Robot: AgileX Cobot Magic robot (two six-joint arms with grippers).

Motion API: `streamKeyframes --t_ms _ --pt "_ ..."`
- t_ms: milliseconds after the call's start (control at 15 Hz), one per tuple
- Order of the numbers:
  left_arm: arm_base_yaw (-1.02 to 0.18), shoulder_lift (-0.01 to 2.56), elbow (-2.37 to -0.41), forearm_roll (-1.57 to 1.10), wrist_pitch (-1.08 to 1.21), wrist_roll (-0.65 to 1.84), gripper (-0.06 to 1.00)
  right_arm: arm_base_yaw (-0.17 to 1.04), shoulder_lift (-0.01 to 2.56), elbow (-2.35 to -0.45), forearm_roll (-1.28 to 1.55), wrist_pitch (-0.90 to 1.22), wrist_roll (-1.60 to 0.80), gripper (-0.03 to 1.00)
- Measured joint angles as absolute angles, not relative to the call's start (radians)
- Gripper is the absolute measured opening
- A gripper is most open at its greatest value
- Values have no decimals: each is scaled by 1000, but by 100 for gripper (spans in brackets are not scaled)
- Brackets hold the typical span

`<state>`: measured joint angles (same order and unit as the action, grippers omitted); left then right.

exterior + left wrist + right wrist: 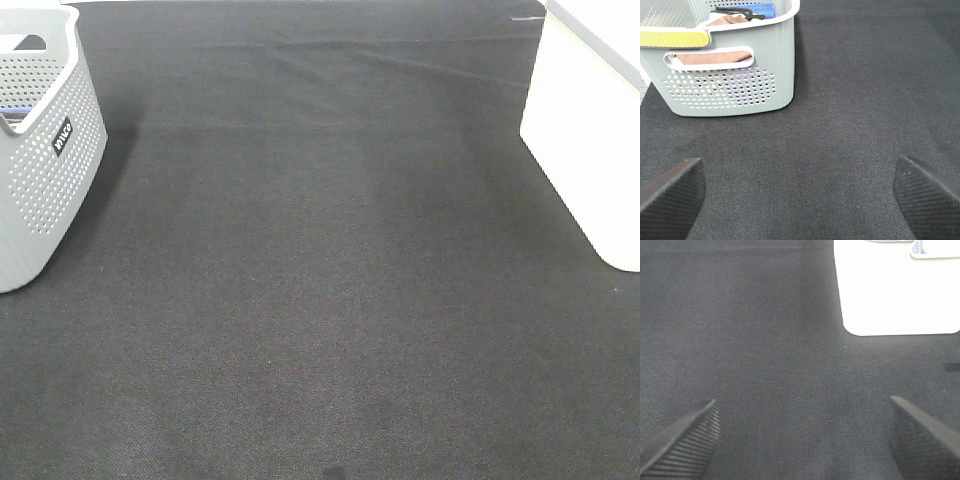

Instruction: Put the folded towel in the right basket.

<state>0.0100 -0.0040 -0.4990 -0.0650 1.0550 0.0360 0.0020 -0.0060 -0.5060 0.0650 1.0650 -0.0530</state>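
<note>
- A dark cloth [320, 280] covers the whole table.
- A grey basket [45, 170] with lots of little holes stands at the left edge of the high view. It has a small dark label on its side.
- A white basket [585, 130] stands at the right edge, well apart from the grey one. Only part of it shows.
- Neither arm shows in the high view.
- The left gripper [800, 200] is wide open. Its two dark ribbed fingers [670, 192] are far apart, with only the cloth between them. It holds nothing.
- The grey basket [730, 80] is ahead of the left gripper and not touching it.
- Inside that basket lies a brownish pink towel [715, 57]; it shows through the handle hole and over the rim.
- Something blue [760, 9] and a black thing [737, 12] lie in there too. I cannot tell what they are.
- A yellow strip [672, 38] runs along the near rim.
- The right gripper [802, 440] is wide open too, with its fingers [687, 442] far apart over bare cloth. It holds nothing.
- The white basket [895, 295] is ahead of the right gripper, not touching it.
</note>
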Motion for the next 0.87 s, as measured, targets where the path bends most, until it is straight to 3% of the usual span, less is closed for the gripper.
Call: streamKeyframes --t_ms 867 --pt "10 -4 -499 -65 1055 36 97 2 -7 -506 65 1065 -53 84"
